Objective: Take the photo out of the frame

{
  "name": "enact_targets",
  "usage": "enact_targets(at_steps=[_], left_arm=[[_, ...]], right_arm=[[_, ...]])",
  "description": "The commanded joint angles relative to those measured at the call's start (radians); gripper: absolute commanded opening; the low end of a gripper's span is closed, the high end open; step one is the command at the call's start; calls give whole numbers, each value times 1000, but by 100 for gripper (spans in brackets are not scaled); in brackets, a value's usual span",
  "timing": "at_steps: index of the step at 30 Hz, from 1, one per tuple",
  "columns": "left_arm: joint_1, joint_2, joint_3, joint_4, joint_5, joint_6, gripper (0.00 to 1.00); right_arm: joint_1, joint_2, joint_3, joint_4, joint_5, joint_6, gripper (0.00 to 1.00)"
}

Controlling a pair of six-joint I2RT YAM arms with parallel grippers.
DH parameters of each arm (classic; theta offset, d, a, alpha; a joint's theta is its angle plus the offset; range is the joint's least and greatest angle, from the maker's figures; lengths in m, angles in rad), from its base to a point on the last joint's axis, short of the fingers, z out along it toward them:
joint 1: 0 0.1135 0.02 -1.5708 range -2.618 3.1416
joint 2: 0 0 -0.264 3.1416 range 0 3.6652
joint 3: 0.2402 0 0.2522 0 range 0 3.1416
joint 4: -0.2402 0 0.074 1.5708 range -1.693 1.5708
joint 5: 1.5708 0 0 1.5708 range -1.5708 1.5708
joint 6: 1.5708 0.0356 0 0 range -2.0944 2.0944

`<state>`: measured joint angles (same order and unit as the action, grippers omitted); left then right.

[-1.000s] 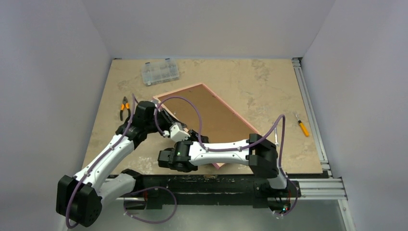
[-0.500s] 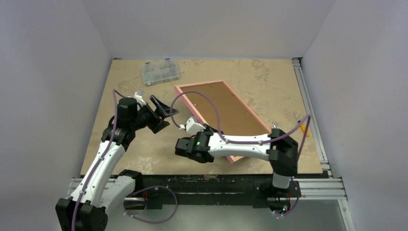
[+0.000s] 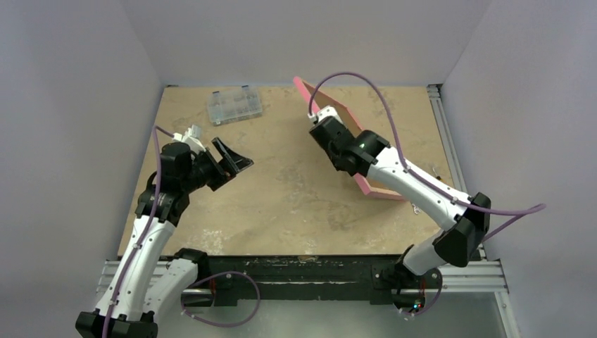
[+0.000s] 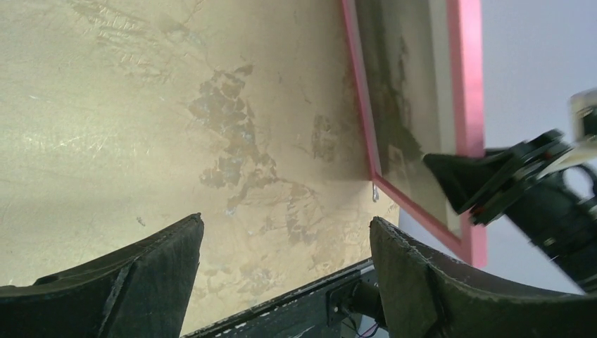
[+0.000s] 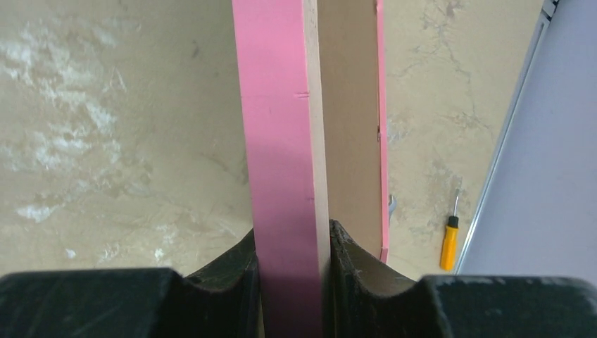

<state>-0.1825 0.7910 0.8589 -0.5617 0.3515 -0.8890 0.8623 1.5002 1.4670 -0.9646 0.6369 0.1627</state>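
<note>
The right tool [image 5: 292, 246] is clamped on the rim of the frame [image 3: 367, 186], holding it up on edge at the far right of the table [image 3: 296, 211]. The frame's long axis runs from far-left to near-right. The left tool [image 3: 236, 163] hangs empty with its fingers wide apart, well to the frame's left. It faces the front, where the photo [image 4: 405, 91] sits. The brown backing board [image 5: 348, 105] faces away from it, so reaching the back probably calls for turning the frame.

White-shelled arms [image 3: 144, 236] with black joints, black fingers [image 4: 422, 282] (purple cables [image 3: 380, 90] trailing each).
</note>
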Motion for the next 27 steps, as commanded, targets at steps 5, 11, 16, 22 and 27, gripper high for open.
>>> enact_targets(at_steps=[5,11,16,22,27], left_arm=[[7,21,-36,46,35,42,84],[8,33,-41,67,53,41,84],[6,38,-46,70,62,48,84],[7,59,-58,97,85,37,84],[7,70,-57,115,96,30,84]], right_arm=[[-185,100,278,267,-447,247,0],[-217,228,510,202,-474,313,0],[-326,259,548,223,-556,395,0],[-439,268,552,294,-772,539,0],[-490,298,595,319,-886,628,0]])
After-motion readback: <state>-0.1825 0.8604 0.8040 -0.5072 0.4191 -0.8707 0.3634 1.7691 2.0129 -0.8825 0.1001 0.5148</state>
